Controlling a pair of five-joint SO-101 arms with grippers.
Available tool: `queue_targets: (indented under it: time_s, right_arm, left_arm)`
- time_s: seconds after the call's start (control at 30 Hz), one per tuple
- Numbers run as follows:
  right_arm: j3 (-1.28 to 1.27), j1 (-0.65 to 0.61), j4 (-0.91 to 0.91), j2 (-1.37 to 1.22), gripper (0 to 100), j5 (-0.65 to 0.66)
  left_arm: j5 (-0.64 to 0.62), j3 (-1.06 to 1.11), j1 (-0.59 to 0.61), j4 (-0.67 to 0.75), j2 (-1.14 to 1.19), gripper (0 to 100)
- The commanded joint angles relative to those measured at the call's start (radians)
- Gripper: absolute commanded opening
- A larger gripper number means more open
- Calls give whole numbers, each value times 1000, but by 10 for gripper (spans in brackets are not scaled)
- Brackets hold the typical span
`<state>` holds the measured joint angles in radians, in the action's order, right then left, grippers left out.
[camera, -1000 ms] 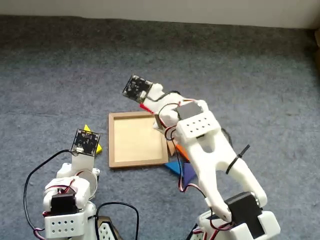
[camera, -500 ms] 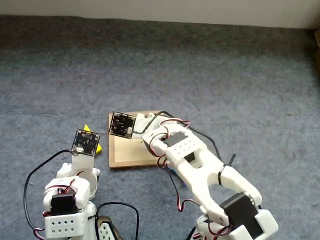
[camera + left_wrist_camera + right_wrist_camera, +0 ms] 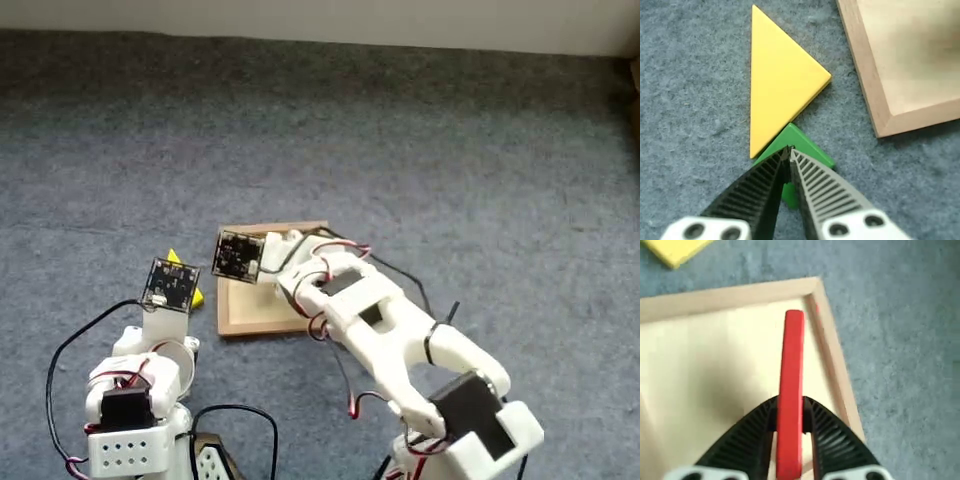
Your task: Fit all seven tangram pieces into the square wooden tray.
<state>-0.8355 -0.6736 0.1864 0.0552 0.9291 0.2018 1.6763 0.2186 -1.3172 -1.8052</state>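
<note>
My right pincer [image 3: 790, 410] is pinching the red piece [image 3: 794, 365] on its thin edge, held over the floor of the square wooden tray [image 3: 832, 355] and close beside one wall. I can't tell whether its tip touches the wood yet.

The risk is in that upright hold. If I let go like this, the piece may topple the wrong way and end up propped on the rim or tipped out onto the carpet. Pressing down could also skid the tray, since nothing braces it.

My left pincer [image 3: 789, 152] is pressed together and holds nothing. Its tips sit over the green piece [image 3: 805, 147], which touches the yellow triangle [image 3: 780, 75] left of the tray. A careless nudge there would scatter both.
</note>
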Motion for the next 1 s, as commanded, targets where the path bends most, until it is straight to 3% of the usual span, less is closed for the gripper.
queue_targets:
  time_s: [0.0,0.1,0.3,0.43,0.77,0.97]
  right_arm:
    - [31,-8,-47,-33,10,3]
    - [41,1,-45,-39,50,3]
    - [39,15,-45,-31,264,-78]
    - [36,1,-7,59,269,-87]
    - [36,-44,401,321,268,-89]
    - [36,-42,441,308,266,-94]
  left_arm:
    - [-6,19,8,-5,-10,23]
    - [-6,19,8,-5,-10,23]
    - [-6,19,8,-5,-10,23]
    - [-6,19,8,-5,-10,23]
    - [-6,19,8,-5,-10,23]
    - [-6,19,8,-5,-10,23]
